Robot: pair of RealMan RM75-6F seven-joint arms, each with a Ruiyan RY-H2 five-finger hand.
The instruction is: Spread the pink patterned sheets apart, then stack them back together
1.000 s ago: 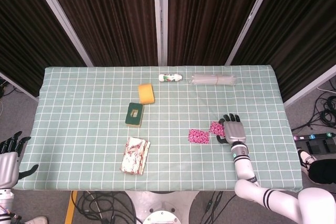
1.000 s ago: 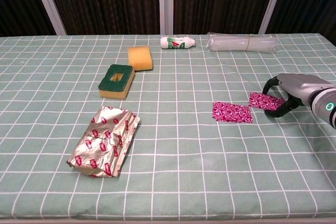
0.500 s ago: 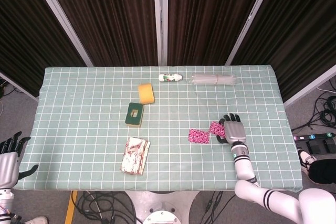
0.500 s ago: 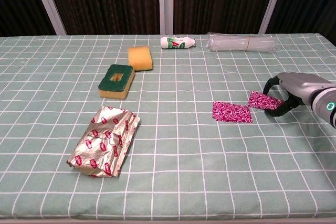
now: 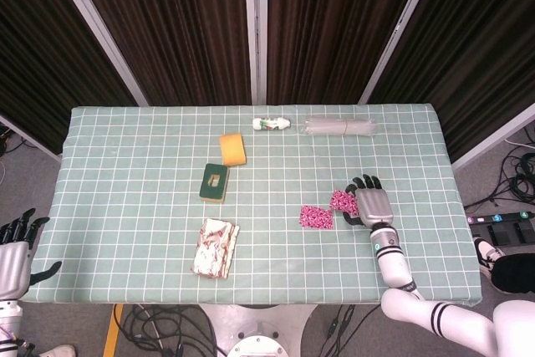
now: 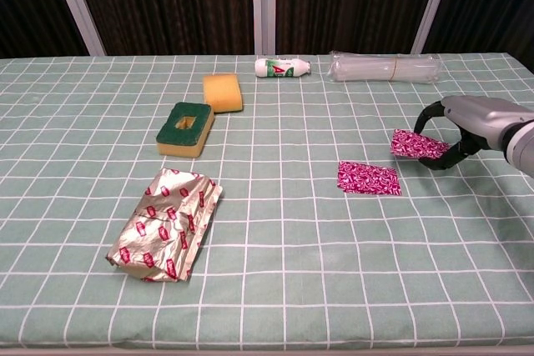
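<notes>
Left robot hand [image 5: 17, 244]: I see it only in the head view, at the bottom-left corner off the edge of the surface [image 5: 125, 165], fingers spread and holding nothing; its lower part is cut off by the frame.

Foil wrapper [image 6: 167, 223]: crumpled, silver with red marks, lying flat at front left.

Green-topped sponge [image 6: 185, 127]: behind the wrapper, with a yellow sponge [image 6: 223, 92] just beyond it, the two touching.

Small white bottle [image 6: 282, 66]: on its side near the far edge; I cannot read the label.

Clear plastic roll [image 6: 382, 67]: on its side to the right of the bottle, near the far edge.

First pink sheet [image 6: 368, 178]: flat on the surface, right of centre, nothing touching it.

Second pink sheet [image 6: 419, 144]: just right of the first and apart from it, tilted with its left edge raised off the surface; its right end is hidden among the fingers.

Right robot hand [image 6: 467, 127]: grasping that second sheet, dark fingers [image 6: 430, 114] curled over it. In the chest view the arm runs out of frame on the right.
</notes>
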